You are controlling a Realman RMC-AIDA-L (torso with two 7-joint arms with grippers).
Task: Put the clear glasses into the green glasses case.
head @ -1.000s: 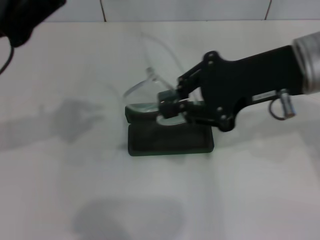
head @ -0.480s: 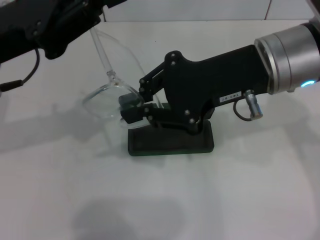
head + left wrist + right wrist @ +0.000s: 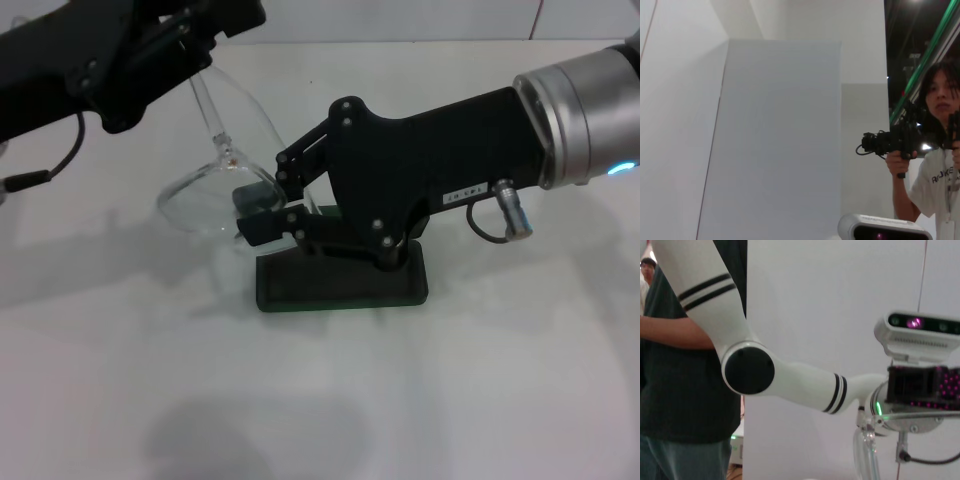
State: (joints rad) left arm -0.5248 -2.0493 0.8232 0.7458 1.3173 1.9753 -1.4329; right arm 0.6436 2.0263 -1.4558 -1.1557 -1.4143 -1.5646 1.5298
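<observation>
The clear glasses hang in the air just left of the green glasses case, tilted, with one thin arm rising up and to the left. My right gripper is shut on the lens end nearest the case. My left gripper sits at the upper tip of that raised arm, and its grip is hidden. The case lies flat on the table, its back part covered by my right hand. The right wrist view shows a piece of the glasses hanging below my left wrist.
The white table stretches in front of and to the left of the case, with a tiled wall behind it. A person holding a camera rig stands off the table, and another person stands close to my left arm.
My right gripper lifted the glasses off the case and carried them left. My left arm swung in from the top left corner to the tip of the glasses' raised arm.
</observation>
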